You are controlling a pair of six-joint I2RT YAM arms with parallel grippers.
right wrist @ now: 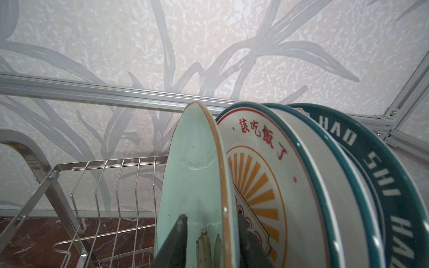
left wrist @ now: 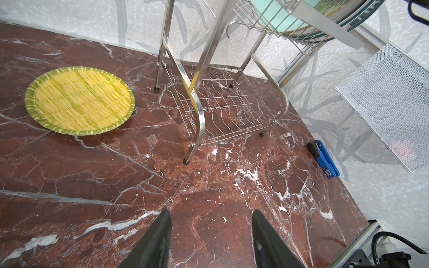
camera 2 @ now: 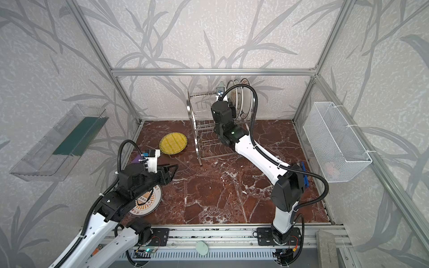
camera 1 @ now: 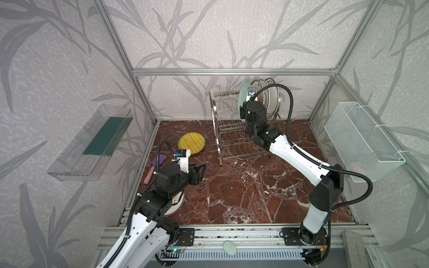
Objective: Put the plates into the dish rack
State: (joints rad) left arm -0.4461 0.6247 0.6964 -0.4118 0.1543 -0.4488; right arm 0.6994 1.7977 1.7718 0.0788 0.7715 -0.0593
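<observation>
Showing, in both top views, the dish rack (camera 1: 229, 125) at the back of the marble surface (camera 1: 243, 190), with four plates standing on edge at the right end of its upper shelf. Placing the right arm's wrist (camera 1: 255, 113) against the leftmost of them, the teal plate (camera 1: 242, 98), with the fingers hidden behind that wrist. Setting the yellow plate (camera 1: 191, 143) flat on the surface left of the rack, and a sunburst plate (camera 2: 148, 201) flat near the front left corner, largely covered by the left arm (camera 2: 120, 199). Hovering above bare surface between those two, touching neither: the left end effector (camera 1: 200, 169). Confirming, in the left wrist view, its fingers (left wrist: 160, 239) standing wide apart with nothing between them. Presenting, in the right wrist view, the right end effector (right wrist: 211, 218) astride the lower rim of the teal plate, one finger at each face; cannot tell whether clamped or loose. Ranking behind it, all upright in the slots: a second sunburst plate (right wrist: 255, 176), a white plate with a teal rim (right wrist: 325, 174), and a dark teal lettered plate (right wrist: 383, 167).
</observation>
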